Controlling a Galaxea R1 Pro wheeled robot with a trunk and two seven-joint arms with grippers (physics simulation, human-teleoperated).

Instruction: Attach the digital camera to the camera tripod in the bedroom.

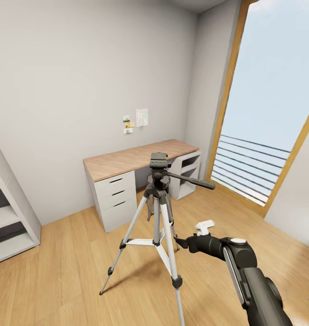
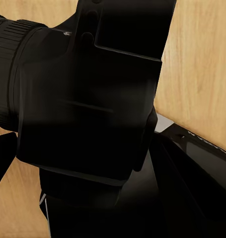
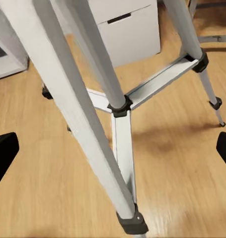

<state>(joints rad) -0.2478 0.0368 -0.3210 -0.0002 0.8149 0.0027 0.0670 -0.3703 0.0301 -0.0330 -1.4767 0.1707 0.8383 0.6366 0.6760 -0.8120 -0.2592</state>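
The camera tripod (image 1: 157, 213) stands on the wood floor in front of the desk, silver legs spread, black head (image 1: 159, 164) on top with its pan handle (image 1: 192, 181) pointing right. In the left wrist view the black digital camera (image 2: 93, 99), lens to one side, sits very close between dark fingers; my left gripper (image 2: 98, 171) is shut on it. My right gripper (image 1: 180, 243) hangs low beside the tripod's right leg. In the right wrist view it (image 3: 114, 153) is open, its fingertips (image 3: 3, 156) wide apart, with the tripod's legs (image 3: 83, 114) and centre brace just ahead.
A wood-topped white desk (image 1: 136, 158) with drawers (image 1: 116, 194) stands against the grey wall behind the tripod. A tall wood-framed window (image 1: 272, 113) is at the right, white cube shelves (image 1: 5, 217) at the left. Open plank floor (image 1: 59, 271) lies left of the tripod.
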